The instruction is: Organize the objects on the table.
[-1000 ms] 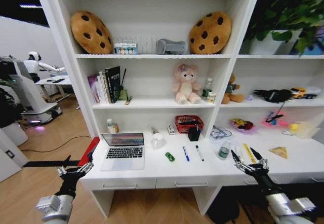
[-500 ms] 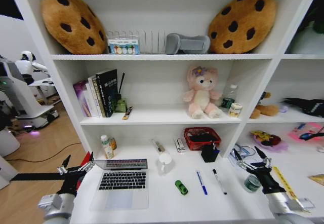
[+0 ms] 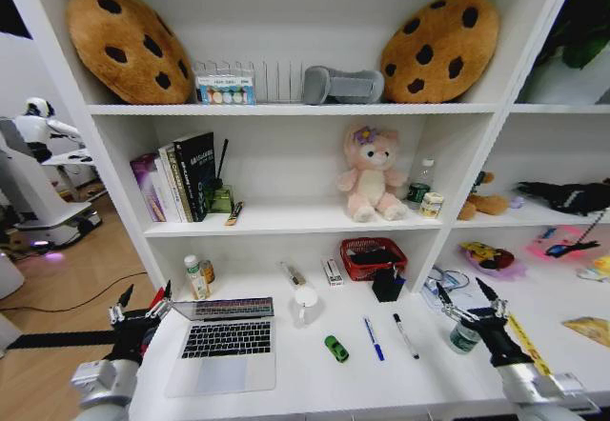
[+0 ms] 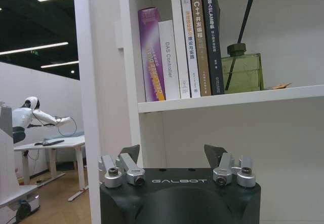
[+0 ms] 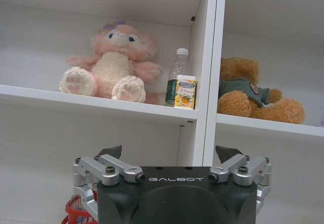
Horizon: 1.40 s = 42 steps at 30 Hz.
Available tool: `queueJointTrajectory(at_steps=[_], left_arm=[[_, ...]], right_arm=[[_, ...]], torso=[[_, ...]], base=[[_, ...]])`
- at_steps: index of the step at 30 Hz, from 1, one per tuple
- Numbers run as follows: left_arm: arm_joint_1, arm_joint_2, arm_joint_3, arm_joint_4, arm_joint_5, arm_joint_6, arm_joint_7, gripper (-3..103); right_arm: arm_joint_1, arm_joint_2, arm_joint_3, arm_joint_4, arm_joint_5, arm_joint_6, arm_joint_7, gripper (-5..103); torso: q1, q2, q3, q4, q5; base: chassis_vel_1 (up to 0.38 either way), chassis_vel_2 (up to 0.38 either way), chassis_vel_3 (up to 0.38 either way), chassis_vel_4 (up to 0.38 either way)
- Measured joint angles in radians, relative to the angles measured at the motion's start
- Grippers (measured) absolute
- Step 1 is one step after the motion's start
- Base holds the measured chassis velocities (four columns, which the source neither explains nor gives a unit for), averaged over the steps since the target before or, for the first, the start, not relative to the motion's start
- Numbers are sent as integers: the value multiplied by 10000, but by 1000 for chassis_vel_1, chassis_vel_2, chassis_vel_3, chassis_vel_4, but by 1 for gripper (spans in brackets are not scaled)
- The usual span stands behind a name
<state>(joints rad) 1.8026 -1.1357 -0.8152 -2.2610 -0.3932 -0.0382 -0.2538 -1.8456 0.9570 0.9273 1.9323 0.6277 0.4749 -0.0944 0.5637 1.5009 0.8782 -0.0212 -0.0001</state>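
Silver laptop [image 3: 225,350] sits open at the left of the white desk [image 3: 315,383]; green toy car [image 3: 335,348], blue pen [image 3: 373,338] and black pen [image 3: 405,335] lie mid-desk, green-lidded can [image 3: 464,337] and yellow ruler [image 3: 520,343] to the right.

Judgement: approach phase; pick one small item and centre over it before descending.

Right gripper [image 3: 467,304] is held high above the desk, pointing forward, jaws wide, empty. Left gripper [image 3: 141,307] is beside the laptop, jaws wide, empty.
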Motion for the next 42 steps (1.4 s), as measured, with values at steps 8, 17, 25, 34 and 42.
queueJointTrajectory(at_steps=[8, 17, 25, 34, 42], left_arm=[[726, 954, -230, -679, 22, 701, 2, 49], [875, 3327, -357, -905, -404, 1083, -14, 17], [661, 5763, -62, -420, -693, 1236, 27, 0], [1178, 7585, 413, 407, -563, 1224, 206, 0], [2994, 8592, 21, -208, 161, 1228, 214, 0]], right_arm=[[-39, 115, -92, 27, -168, 11, 135, 100], [-116, 309, -209, -29, -276, 206, 193, 100], [-186, 551, -352, -35, -392, 335, 227, 100], [-151, 937, -625, 27, -528, 355, 233, 100], [-179, 1032, -670, -64, -614, 441, 338, 100]], torso=[[-1, 0, -1, -1, 1], [-1, 0, -1, -3, 1], [-1, -1, -1, -3, 0], [0, -1, 0, 1, -2], [0, -1, 0, -2, 1]], base=[[0, 0, 0, 0], [0, 0, 0, 0], [0, 0, 0, 0], [0, 0, 0, 0], [0, 0, 0, 0]])
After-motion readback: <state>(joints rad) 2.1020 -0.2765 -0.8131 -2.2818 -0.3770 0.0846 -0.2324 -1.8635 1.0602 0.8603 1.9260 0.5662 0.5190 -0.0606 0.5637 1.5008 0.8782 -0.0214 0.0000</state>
